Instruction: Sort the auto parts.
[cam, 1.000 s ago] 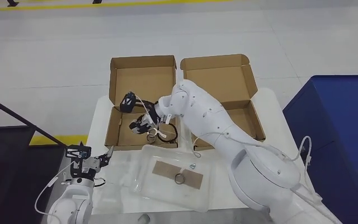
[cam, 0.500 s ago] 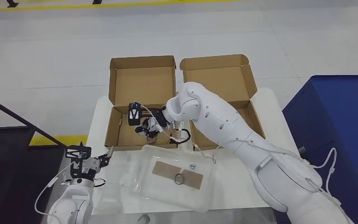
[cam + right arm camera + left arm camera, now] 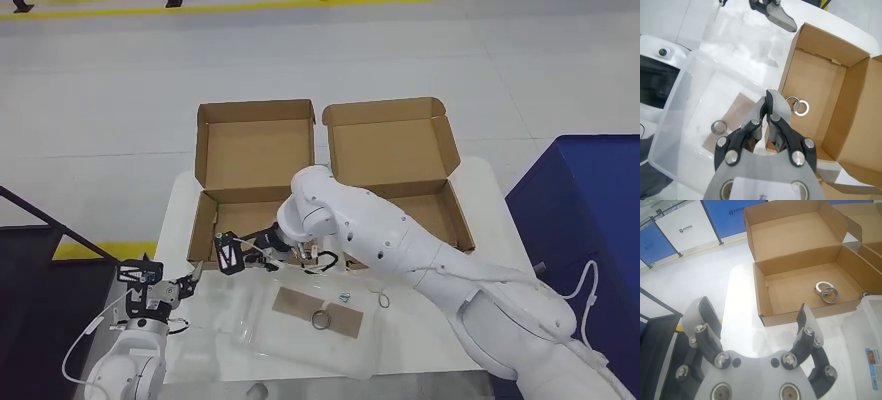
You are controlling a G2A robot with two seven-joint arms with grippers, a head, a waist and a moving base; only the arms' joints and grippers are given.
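Wht tbl (image 3: 487, 205), pale floor (image 3: 300, 50); ring (image 3: 320, 319) in clear bin (image 3: 376, 340).

You have a white, round-cornered table (image 3: 478, 185) carrying two open cardboard boxes side by side on its far half, the left box (image 3: 245, 212) and the right box (image 3: 440, 215), with a clear plastic bin (image 3: 260, 330) just in front of them.

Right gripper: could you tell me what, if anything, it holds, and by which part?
Nothing is held; the right gripper is shut and empty.
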